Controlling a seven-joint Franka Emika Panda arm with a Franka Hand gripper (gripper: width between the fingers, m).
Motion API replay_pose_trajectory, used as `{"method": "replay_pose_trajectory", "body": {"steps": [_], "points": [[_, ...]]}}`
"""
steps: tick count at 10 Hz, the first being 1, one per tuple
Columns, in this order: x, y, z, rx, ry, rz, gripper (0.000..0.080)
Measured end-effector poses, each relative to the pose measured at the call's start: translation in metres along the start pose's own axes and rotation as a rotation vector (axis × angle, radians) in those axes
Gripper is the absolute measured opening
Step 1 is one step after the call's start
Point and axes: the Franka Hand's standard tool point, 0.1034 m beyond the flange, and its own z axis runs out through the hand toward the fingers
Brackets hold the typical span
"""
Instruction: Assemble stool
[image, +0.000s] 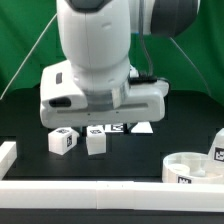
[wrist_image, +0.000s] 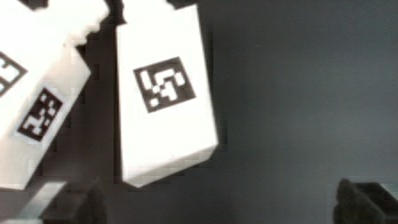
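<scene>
Dark table (image: 140, 152), down below the hand (wrist_image: 208, 198). Straight beneath that hand, two white stool legs lying flat, tags up: first leg (wrist_image: 169, 100), second leg (wrist_image: 39, 105), side by side and close. Just beyond the hand, the marker board (image: 128, 127), flat on the table. Well off to one side, toward the exterior view's right, the round seat (image: 190, 168). On the camera's side of the hand, a long white border rail (image: 90, 187) across the table.

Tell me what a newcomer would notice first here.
The bulky white arm fills the middle of the exterior view. Below it, white tagged legs sit on the dark table, with the open gripper hanging above them, holding nothing. The round seat sits at the exterior view's lower right.
</scene>
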Motion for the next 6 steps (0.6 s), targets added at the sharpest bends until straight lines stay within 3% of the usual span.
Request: {"method": "replay_pose_trajectory", "body": {"steps": [1, 2, 4, 6], "points": [[-0.0078, 0.0045, 0.0056, -0.034, -0.068, 0.019, 0.0649], [-0.0124, 0.0079, 0.0101, -0.043, -0.141, 0.029, 0.0649], [-0.0105, 0.0092, 0.0134, -0.037, -0.21, 0.034, 0.0649], [-0.0089, 0.0094, 0.0137, -0.039, -0.203, 0.033, 0.0649]]}}
